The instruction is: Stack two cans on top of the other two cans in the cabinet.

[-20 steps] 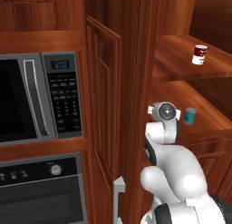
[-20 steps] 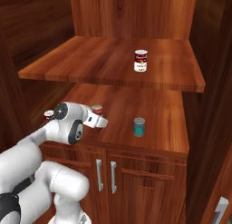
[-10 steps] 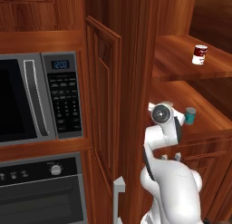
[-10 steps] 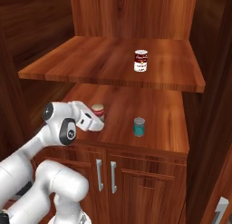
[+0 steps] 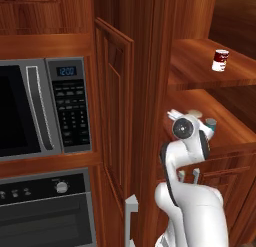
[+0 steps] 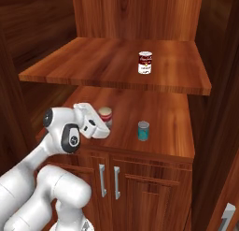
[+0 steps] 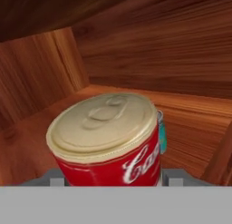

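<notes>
My hand (image 6: 103, 128) reaches into the cabinet (image 6: 140, 19) at the red can (image 7: 108, 139) on the lower shelf (image 6: 168, 127); I cannot tell whether my fingers grip it. The teal can (image 6: 143, 131) stands nearby; the soup tin (image 6: 145, 62) sits on the upper shelf (image 6: 93, 61).

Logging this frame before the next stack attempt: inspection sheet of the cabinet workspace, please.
Surface: cabinet lower shelf holds three cans; upper shelf holds one.
Job's things: red can with pale top upright on the lower shelf, close before the hand camera; teal can upright to its right, apart; soup can upright on the upper shelf; another can on the lower shelf, hidden behind the arm. Nothing stacked yet.
Clutter: nothing seen.
Grippers: gripper at the red can; fingers hidden, grip cannot be told.
Cables: nothing seen.
Surroundings: open cabinet door, microwave, oven, lower cupboard doors.
</notes>
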Controlling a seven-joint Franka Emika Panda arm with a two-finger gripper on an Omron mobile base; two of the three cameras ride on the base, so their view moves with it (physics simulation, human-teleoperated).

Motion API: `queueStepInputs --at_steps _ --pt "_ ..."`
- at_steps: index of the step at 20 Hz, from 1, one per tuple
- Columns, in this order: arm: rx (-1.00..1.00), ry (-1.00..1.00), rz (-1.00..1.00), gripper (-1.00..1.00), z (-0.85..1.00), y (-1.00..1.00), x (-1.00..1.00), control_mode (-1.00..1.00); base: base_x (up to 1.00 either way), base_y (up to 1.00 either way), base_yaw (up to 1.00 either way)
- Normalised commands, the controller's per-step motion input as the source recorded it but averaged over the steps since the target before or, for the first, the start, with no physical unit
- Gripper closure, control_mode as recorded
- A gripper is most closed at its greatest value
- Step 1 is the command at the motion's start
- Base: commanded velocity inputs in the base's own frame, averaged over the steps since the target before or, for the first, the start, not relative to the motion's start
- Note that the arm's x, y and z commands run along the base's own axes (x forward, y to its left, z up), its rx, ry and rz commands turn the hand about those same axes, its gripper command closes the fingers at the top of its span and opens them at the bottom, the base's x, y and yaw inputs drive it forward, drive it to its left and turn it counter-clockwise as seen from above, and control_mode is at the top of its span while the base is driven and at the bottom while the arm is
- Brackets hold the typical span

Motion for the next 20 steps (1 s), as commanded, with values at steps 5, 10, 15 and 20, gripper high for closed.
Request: queueStepInputs --at_steps 5,10,15,20 --pt "-0.02 0.00 -0.11 1.00 -0.07 -0.15 -0.01 -1.00 0.00 0.00 0.00" --pt "-0.06 -0.02 -0.13 1.00 -0.07 -0.17 0.03 -1.00 0.00 0.00 0.00" --pt "-0.08 -0.11 -0.16 1.00 -0.02 -0.21 0.00 -1.00 0.00 0.00 0.00" --pt "-0.05 -0.06 -0.12 1.00 0.00 -0.23 0.03 -1.00 0.00 0.00 0.00"
